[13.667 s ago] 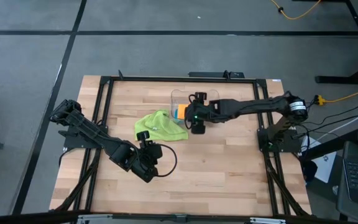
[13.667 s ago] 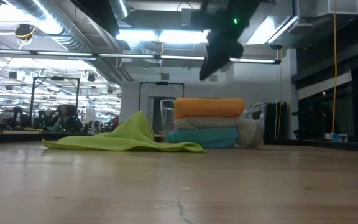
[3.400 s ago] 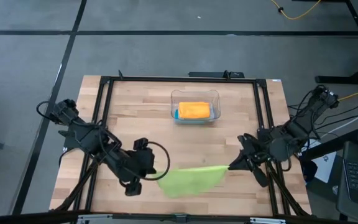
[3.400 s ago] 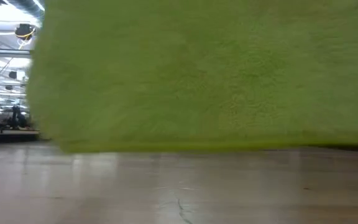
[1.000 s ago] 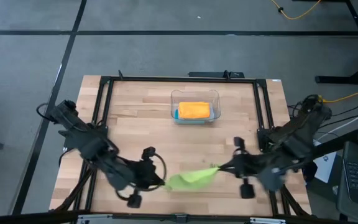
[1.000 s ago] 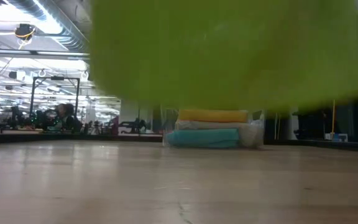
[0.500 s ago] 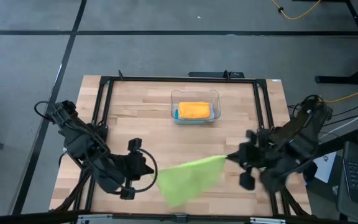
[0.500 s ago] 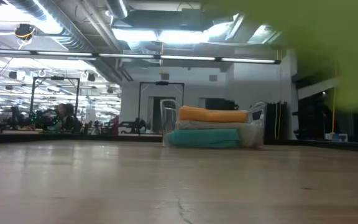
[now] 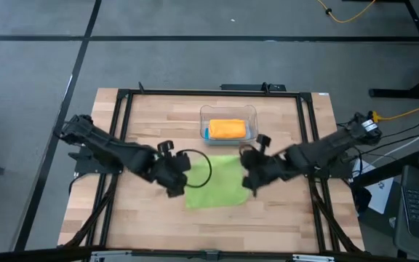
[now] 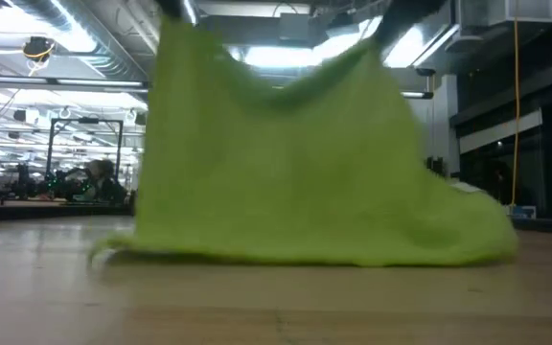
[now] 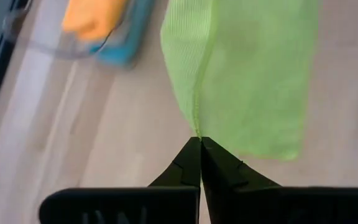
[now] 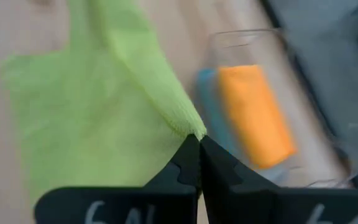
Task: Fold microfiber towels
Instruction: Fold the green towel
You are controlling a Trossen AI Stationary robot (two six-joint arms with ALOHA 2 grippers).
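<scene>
A lime green microfiber towel (image 9: 213,185) hangs spread between my two grippers over the middle of the table. My left gripper (image 9: 183,175) is shut on its left upper corner and my right gripper (image 9: 247,175) on its right upper corner. In the low view the towel (image 10: 286,163) droops between the two held corners, and its lower edge (image 10: 295,257) rests on the table. A folded orange towel (image 9: 228,129) lies on top of a teal one (image 11: 126,43) in a clear bin (image 9: 228,109) at the far middle. My left gripper pinches one corner of the green towel (image 11: 196,127) between its two fingertips, where a hemmed edge ends. The fingers slant down from the table's left. The cloth hangs below them. My right gripper pinches the opposite corner (image 12: 191,129) at its fingertips, slanting down from the table's right. The towel sags slack between the two holds, its bottom on the table.
The clear bin stands just beyond the towel, close to both grippers. A black frame (image 9: 122,145) runs along the table's left, right and far sides. Bare wood (image 9: 217,225) lies between the towel and the near edge.
Both grippers have gone from near the front edge toward the far edge and down, staying shut on the towel's corners. The towel, lifted clear a second ago, hangs spread between them, and its lower edge has come down onto the table.
</scene>
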